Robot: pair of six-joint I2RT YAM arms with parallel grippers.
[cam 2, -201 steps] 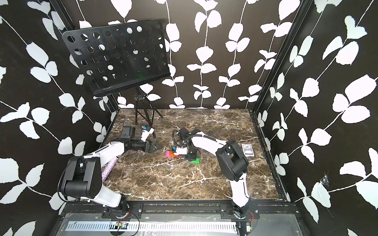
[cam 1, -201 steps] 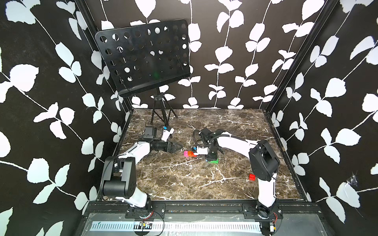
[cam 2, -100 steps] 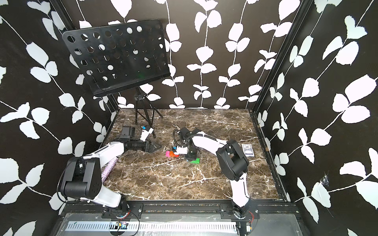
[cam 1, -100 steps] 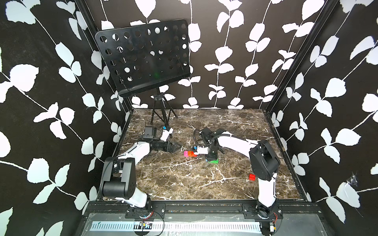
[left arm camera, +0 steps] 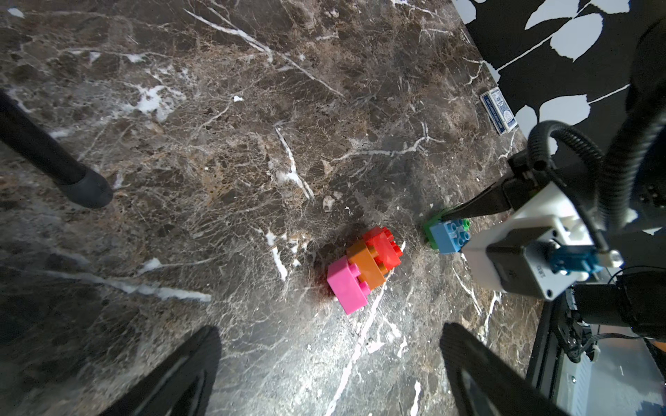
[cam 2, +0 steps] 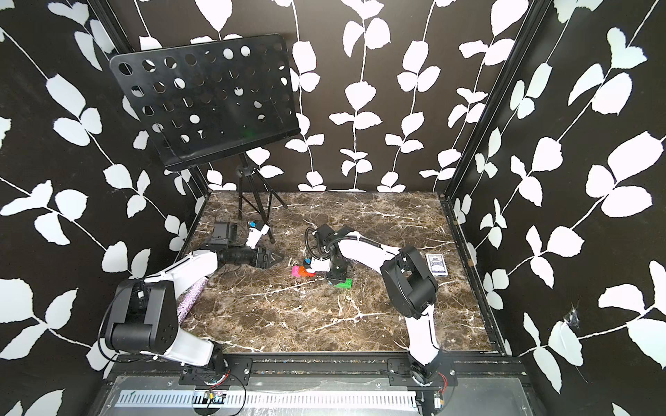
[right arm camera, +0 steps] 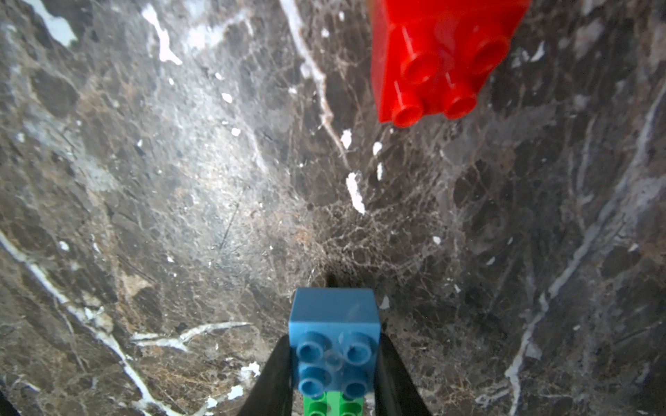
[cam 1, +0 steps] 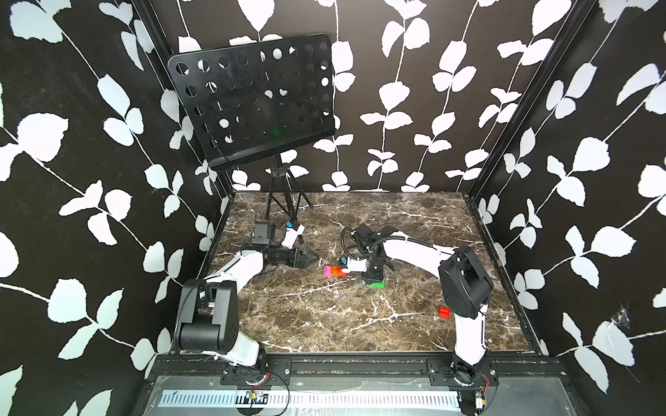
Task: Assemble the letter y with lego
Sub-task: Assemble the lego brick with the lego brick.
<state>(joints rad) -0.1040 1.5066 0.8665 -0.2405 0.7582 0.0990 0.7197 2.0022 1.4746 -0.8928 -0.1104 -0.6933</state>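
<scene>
Colour reference:
- The worktop is dark brown marble with white veining.
- The walls are black with a white leaf-and-vine print.
- The music stand is black with rows of round holes.
- Bricks:
  - pink brick
  - orange brick
  - red brick
  - light blue brick
  - green brick
  - loose red brick
- The card box is blue with a white border.

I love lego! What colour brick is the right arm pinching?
Light blue brick, clearest in the right wrist view.
</scene>
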